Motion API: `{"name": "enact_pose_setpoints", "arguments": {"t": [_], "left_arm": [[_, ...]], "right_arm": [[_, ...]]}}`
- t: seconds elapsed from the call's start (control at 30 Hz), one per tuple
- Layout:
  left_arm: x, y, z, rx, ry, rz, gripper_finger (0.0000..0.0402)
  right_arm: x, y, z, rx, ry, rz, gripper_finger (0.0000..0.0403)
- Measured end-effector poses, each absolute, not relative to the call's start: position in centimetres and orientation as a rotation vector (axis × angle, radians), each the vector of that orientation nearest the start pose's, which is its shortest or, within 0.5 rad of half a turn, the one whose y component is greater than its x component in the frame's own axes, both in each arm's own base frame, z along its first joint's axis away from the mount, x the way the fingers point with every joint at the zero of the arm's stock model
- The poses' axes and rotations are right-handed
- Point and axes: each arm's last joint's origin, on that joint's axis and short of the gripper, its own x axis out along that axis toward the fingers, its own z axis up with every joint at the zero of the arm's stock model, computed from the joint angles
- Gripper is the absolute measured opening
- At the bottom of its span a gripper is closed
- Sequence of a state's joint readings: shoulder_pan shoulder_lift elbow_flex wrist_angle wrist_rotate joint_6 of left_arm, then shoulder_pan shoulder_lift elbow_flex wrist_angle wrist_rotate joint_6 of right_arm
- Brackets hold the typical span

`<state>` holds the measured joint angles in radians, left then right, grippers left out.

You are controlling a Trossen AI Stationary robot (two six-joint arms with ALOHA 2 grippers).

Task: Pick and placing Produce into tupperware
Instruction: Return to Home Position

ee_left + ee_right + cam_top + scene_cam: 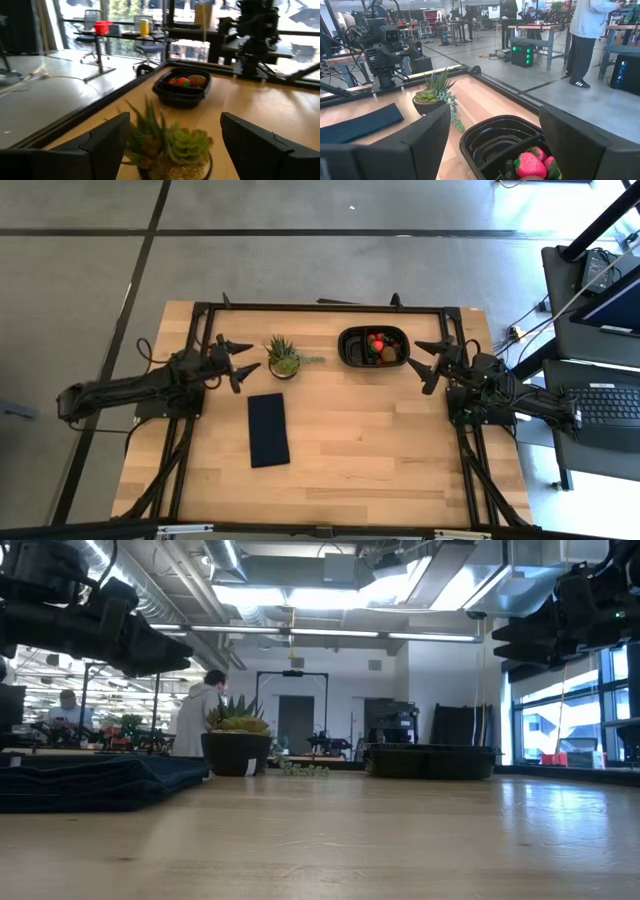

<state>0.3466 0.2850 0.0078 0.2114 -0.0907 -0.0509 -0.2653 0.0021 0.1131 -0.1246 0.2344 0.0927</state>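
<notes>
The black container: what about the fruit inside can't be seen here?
High view: the fruit in the container is too small to count.
Low view: the container's wall hides it all.
Right wrist view: the picture edge cuts the pile off.
Left wrist view: the near rim hides lower pieces.

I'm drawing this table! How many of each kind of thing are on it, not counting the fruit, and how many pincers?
Potted succulent: 1
Black container: 1
Dark blue cloth: 1
Open pincers: 2, the left pincer and the right pincer
Total: 5
</notes>
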Motion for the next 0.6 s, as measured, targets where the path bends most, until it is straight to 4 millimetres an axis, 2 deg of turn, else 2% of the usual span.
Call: {"name": "enact_pose_setpoints", "arguments": {"t": [0.17, 0.6], "left_arm": [[10.0, 4.0, 16.3, -0.055, 0.038, 0.484, 0.0302], [9.2, 3.7, 16.7, -0.077, 0.032, 0.461, 0.0302]], "right_arm": [[8.4, -3.0, 18.9, 0.095, -0.010, -0.500, 0.0306], [8.4, -3.0, 18.9, 0.095, -0.010, -0.500, 0.0306]]}}
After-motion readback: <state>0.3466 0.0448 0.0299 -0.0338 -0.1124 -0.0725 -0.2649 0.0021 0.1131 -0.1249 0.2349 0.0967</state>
